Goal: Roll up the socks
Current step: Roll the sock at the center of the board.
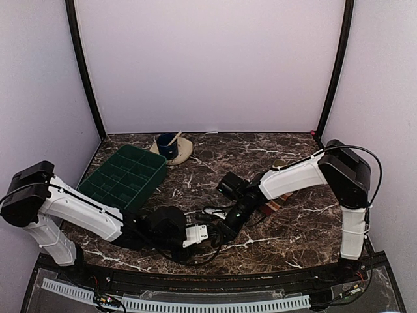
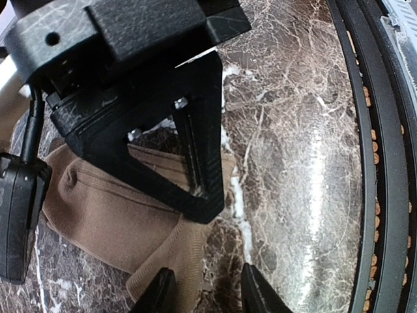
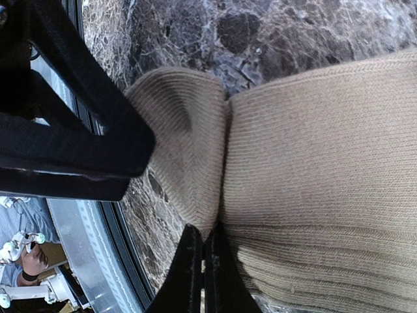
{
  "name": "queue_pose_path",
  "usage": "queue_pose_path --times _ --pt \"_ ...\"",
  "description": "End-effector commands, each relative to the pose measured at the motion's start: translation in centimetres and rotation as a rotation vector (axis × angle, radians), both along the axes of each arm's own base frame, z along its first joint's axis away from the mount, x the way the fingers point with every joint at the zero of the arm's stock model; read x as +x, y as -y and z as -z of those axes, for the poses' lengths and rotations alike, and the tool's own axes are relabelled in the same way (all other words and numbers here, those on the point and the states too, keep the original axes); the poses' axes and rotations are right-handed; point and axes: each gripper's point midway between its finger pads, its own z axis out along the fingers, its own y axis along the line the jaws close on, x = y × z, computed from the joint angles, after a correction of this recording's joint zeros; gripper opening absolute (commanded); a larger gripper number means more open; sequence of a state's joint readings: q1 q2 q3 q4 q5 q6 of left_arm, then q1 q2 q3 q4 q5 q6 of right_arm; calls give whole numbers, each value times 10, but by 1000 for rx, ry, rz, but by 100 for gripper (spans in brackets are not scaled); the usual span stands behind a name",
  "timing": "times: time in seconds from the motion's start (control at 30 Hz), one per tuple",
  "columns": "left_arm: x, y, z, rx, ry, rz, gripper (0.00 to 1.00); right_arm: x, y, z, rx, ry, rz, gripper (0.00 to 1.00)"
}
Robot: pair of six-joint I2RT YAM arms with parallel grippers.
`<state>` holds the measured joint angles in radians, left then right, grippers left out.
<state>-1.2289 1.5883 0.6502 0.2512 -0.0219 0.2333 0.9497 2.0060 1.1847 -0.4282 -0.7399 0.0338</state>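
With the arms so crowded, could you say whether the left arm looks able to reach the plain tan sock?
Probably yes: the left gripper, jaws open, hangs right at one end of the plain tan sock. The right gripper, shut on that sock, crowds the space just beyond.

The worktop (image 2: 306,163) looks like polished dark stone, marbled with white veins, glossy enough to carry a bright streak of light; the plain tan sock (image 3: 313,163) is soft knitted cloth, finely ribbed and matt; the right tool (image 3: 204,261) and left tool (image 2: 207,295) are black plastic, matt and faintly grainy; the green tray (image 1: 124,176) looks like smooth plastic; the left arm's casing (image 1: 78,208) is white, smooth, slightly shiny.
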Motion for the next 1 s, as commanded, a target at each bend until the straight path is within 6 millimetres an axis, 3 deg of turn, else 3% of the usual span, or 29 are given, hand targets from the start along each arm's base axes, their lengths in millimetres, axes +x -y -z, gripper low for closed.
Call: queue_pose_path --times 0.0,0.33,0.77,0.97 --pt "1 4 2 30 22 20 35 0 0 1 -2 -18 -11 0" --pt "8 4 14 76 43 1 31 -4 1 1 4 -39 -21 0" --pt "10 8 15 77 68 21 29 -7 -1 2 3 -64 -32 0" --pt "4 10 22 100 36 52 1 -7 0 3 -1 -69 -34 0"
